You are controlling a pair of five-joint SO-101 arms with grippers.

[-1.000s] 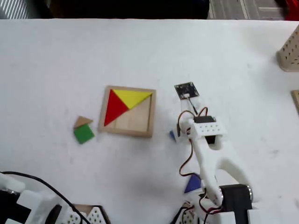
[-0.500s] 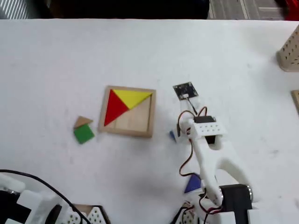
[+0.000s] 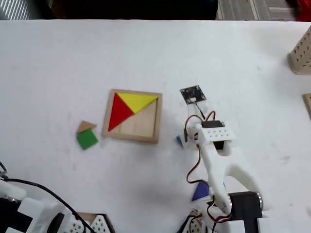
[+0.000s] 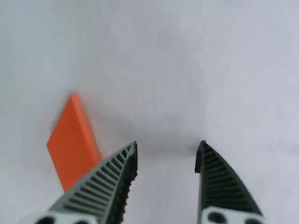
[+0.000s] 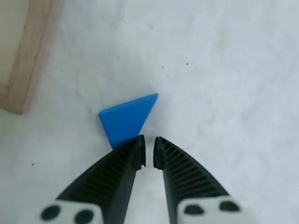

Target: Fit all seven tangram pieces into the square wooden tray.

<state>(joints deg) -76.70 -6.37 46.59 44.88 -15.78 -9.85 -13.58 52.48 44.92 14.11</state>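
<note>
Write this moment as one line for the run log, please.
tray: red triangle, yellow triangle inside | left pincer: open, beside orange piece | right pincer: nearly shut, empty, at small blue triangle

- Slides the small black board (image 3: 193,94) at the tip of the right arm (image 3: 218,162) a hair toward the wooden tray (image 3: 158,116), all within the first half second.
- Lifts the black cable (image 3: 22,182) at the near left corner of the high view, step by step up the left edge.
- Curls that cable's end into a small hook at the edge now.
</note>
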